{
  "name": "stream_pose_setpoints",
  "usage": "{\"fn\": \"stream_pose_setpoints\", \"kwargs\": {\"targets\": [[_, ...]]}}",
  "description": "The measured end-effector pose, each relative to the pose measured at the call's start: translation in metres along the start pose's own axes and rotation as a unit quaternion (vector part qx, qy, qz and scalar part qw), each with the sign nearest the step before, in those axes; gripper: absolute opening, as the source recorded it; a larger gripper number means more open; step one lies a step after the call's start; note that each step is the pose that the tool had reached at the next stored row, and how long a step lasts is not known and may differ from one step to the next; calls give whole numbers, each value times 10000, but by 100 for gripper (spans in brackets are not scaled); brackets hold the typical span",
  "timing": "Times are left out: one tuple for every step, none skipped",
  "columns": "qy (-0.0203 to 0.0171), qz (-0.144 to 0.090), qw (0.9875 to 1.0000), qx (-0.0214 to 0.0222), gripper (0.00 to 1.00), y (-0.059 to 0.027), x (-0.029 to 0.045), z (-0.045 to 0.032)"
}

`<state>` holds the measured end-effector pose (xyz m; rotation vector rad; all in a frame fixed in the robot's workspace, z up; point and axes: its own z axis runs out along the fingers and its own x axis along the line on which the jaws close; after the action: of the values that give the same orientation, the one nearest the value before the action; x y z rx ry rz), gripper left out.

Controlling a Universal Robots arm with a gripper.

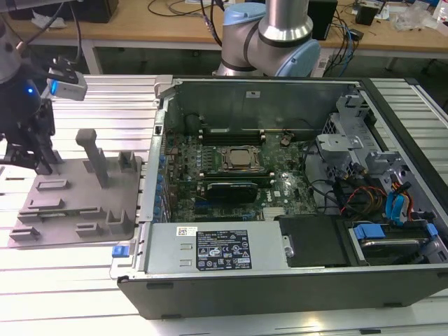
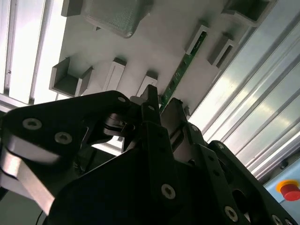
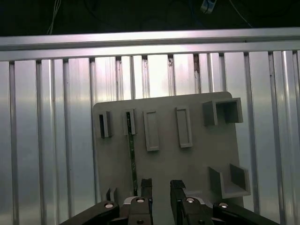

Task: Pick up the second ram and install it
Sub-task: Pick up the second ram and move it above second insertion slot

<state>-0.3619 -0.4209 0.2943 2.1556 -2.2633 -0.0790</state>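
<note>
Hovering low over the grey plate (image 3: 164,154), the gripper (image 3: 161,183) has its two black fingers (image 3: 146,187) spread, with a plain gap between them and nothing clamped in it. The second ram (image 3: 132,159) stands on its thin edge on that plate, a dark green strip held at its far end by a small upright block (the near end runs right up to the fingertips). In the first wrist view the strip lies just beside one finger, outside the gap. In the second wrist view its end slips behind a fingertip, so I cannot tell whether finger and board touch.

In the exterior view the plate lies flat on the slatted aluminium table (image 1: 70,294), at the exterior view's left of the open computer case (image 1: 280,308) and just beside it. The gripper hangs over the plate's far left corner there. Inside the case the motherboard (image 1: 280,189) faces up, with the square metal-framed CPU socket (image 1: 241,159) near its middle, well apart from the ram.
</note>
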Motion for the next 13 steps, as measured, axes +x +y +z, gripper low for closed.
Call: {"fn": "stream_pose_setpoints", "kwargs": {"targets": [[0, 0, 10000, 0, 28, -1, 0, 9], [0, 0, 10000, 0, 28, -1, 1, 23], [0, 0, 10000, 0, 28, -2, 1, 42], [0, 0, 10000, 0, 28, -3, 2, 55], [0, 0, 10000, 0, 28, -3, 2, 67], [0, 0, 10000, 0, 28, -4, 2, 94], [0, 0, 10000, 0, 28, -5, 3, 112], [0, 0, 10000, 0, 28, -6, 3, 122], [0, 0, 10000, 0, 28, -6, 3, 132], [0, 0, 10000, 0, 28, -7, 3, 140], [0, 0, 10000, 0, 28, -7, 4, 151], [0, 0, 10000, 0, 28, -8, 4, 167], [0, 0, 10000, 0, 28, -8, 4, 178]]}}
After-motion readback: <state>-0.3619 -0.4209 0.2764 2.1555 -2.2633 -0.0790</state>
